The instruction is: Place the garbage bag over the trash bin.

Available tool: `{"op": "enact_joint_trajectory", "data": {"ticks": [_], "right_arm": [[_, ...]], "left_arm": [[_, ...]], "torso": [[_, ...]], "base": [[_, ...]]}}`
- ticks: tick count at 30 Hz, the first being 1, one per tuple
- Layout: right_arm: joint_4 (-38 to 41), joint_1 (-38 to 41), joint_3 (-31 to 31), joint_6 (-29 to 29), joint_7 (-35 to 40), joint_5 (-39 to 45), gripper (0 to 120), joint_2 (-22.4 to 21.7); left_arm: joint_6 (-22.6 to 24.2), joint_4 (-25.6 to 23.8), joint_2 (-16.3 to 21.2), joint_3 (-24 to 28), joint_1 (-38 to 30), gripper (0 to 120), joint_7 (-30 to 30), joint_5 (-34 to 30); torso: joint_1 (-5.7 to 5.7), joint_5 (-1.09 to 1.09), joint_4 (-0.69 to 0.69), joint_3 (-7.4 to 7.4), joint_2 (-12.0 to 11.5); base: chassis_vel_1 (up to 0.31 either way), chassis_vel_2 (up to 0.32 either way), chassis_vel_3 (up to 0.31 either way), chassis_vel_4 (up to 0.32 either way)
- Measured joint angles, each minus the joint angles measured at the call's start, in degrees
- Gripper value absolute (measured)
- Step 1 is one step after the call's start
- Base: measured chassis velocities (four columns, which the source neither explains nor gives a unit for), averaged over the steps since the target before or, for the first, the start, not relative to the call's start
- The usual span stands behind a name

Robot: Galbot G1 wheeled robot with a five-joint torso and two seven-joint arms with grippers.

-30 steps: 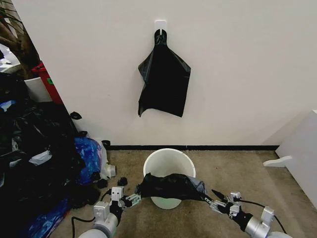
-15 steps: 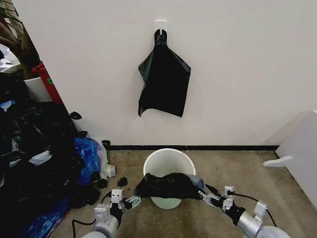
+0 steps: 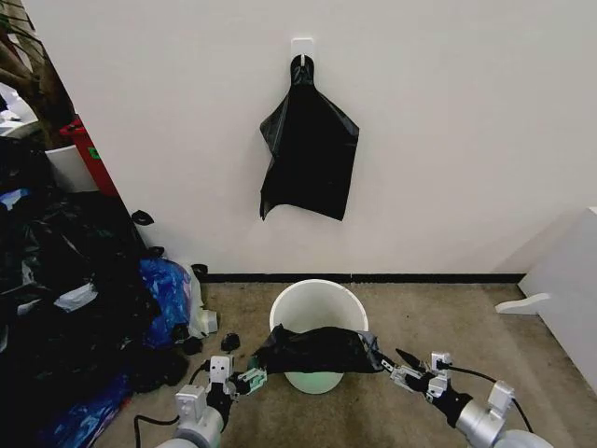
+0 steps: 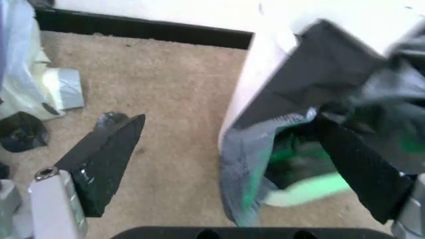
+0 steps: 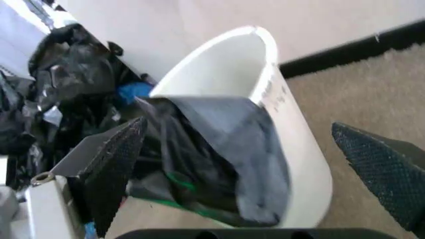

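- Since a moment ago, the right arm is sitting higher, and the garbage bag point(image 3: 317, 348) is draping flatter across the trash bin point(image 3: 318, 308) near rim.
- Bag's looking glossy, crinkly, black.
- Left end effector point(image 3: 252, 377) and right end effector point(image 3: 395, 367) are both hanging open, beside the bag's ends.

The garbage bag point(image 3: 317, 349) hides the near rim and front wall of the trash bin point(image 3: 318, 306) at lower centre. Both arms are cut off by the bottom edge, and the black sacks point(image 3: 56, 280) by the left edge.
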Motion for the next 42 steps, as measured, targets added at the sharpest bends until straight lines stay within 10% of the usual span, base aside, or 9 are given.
{"op": "enact_joint_trajectory", "data": {"ticks": [27, 42], "right_arm": [[9.2, 0.4, 3.1, 0.5, 6.5, 0.8, 100, -0.6], [8.7, 18.9, 2.4, -16.7, 20.2, -2.2, 100, -7.6]], "left_arm": [[-7.0, -3.4, 1.5, -1.1, 4.4, 100, 8.9, 4.8], [4.3, -13.7, -2.8, -14.7, 5.5, 100, 3.7, 4.6]], "torso": [[0.0, 0.0, 0.0, 0.0, 0.0], [0.0, 0.0, -0.01, 0.01, 0.0]], "base": [[0.0, 0.0, 0.0, 0.0], [0.0, 0.0, 0.0, 0.0]]}}
